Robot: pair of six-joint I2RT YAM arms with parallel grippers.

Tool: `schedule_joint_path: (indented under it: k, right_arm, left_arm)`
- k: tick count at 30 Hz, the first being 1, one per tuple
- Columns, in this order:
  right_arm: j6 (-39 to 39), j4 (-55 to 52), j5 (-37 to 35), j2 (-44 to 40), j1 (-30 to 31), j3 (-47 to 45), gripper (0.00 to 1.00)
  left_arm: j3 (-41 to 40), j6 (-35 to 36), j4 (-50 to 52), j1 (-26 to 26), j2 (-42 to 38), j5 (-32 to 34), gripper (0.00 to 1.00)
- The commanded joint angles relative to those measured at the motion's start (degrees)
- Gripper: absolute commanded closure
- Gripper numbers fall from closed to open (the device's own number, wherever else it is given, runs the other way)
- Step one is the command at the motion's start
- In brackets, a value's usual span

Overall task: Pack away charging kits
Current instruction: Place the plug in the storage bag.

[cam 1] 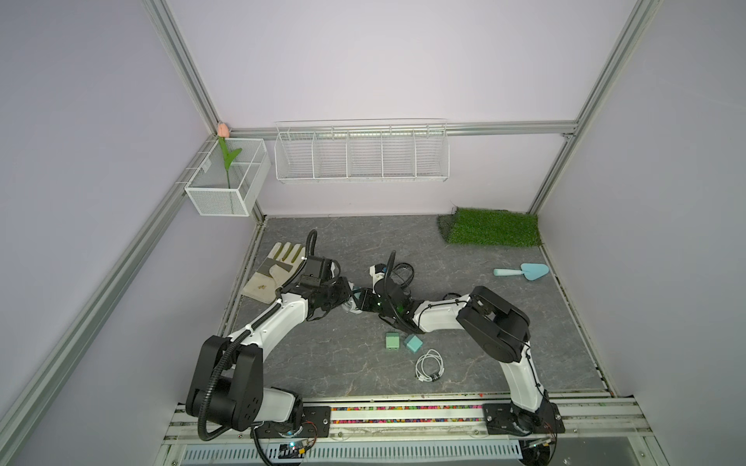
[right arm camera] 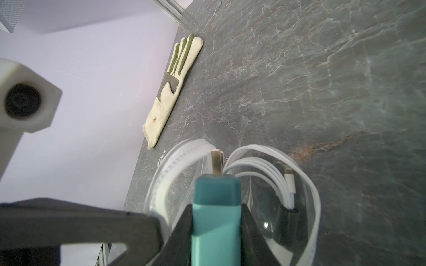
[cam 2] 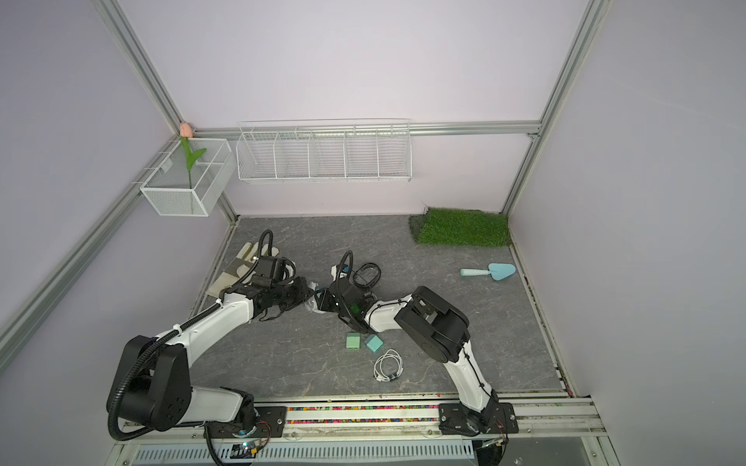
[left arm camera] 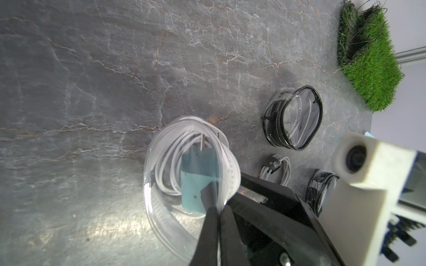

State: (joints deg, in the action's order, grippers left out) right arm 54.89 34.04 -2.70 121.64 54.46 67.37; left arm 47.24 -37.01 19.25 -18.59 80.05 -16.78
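A clear round case with a white zip rim [left arm camera: 161,147] is held off the table between the two arms. My left gripper [left arm camera: 219,208] is shut on the case's edge. My right gripper [right arm camera: 216,207] is opening around a teal charger block [right arm camera: 216,191], whose prongs point into the case's mouth. A coiled white cable [right arm camera: 265,170] lies inside the case. In both top views the grippers meet mid-table [cam 1: 353,298] [cam 2: 315,295]. Two more charger blocks [cam 1: 392,341] [cam 1: 413,343] and a coiled cable [cam 1: 430,365] lie near the front. Another coiled cable [left arm camera: 276,168] lies beyond.
Black-rimmed clear cases [left arm camera: 292,117] [left arm camera: 320,191] lie behind the grippers. A work glove [cam 1: 274,270] lies at the left, a light-blue trowel [cam 1: 520,271] at the right, a grass mat [cam 1: 492,228] at the back right. A wire basket [cam 1: 361,153] and a mesh box [cam 1: 226,177] hang on the walls.
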Motion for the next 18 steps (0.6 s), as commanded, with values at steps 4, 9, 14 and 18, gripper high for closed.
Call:
schedule_joint_path:
  k: [4, 9, 14, 18]
  right_arm:
    - [1.5, -5.2, -0.9, 1.0, 0.0, 1.2, 0.63]
    - [-0.4, -9.3, -3.7, -0.9, 0.0, 0.7, 0.50]
    - [-3.9, -12.5, -4.8, -2.5, 0.1, 2.5, 0.45]
    - [-6.7, -18.1, -7.3, -4.6, 0.4, 4.2, 0.37]
  left_arm:
    - [0.4, 0.5, 0.6, 0.1, -0.6, -0.4, 1.00]
    - [0.5, 0.5, 0.8, 0.1, -0.4, -0.1, 1.00]
    - [0.4, 0.6, 0.9, 0.1, -0.8, 0.0, 1.00]
    - [0.4, 0.6, 0.9, 0.1, -0.8, 0.1, 1.00]
